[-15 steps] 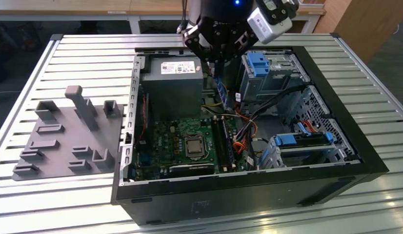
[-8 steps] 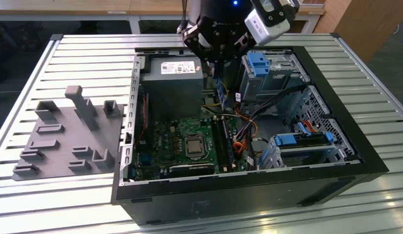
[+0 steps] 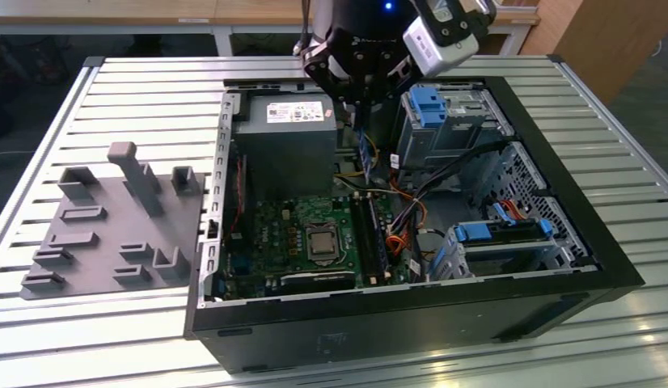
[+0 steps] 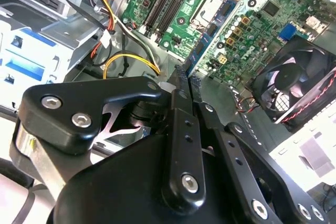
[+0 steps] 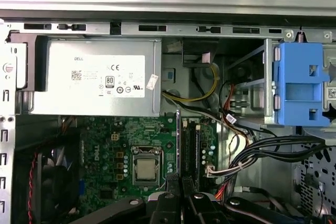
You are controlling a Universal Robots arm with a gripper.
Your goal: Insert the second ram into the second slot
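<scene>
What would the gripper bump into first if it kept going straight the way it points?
Probably the memory slots on the motherboard. The gripper is shut on the second ram, which leads, so its edge would likely touch there first; depth is hard to judge.

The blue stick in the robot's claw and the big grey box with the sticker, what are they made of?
The second ram, pinched in the gripper, looks like a thin, stiff circuit board with a blue coat, probably fibreglass. The power supply box looks like bare sheet metal: dull grey, flat sides, sharp folded edges.
</scene>
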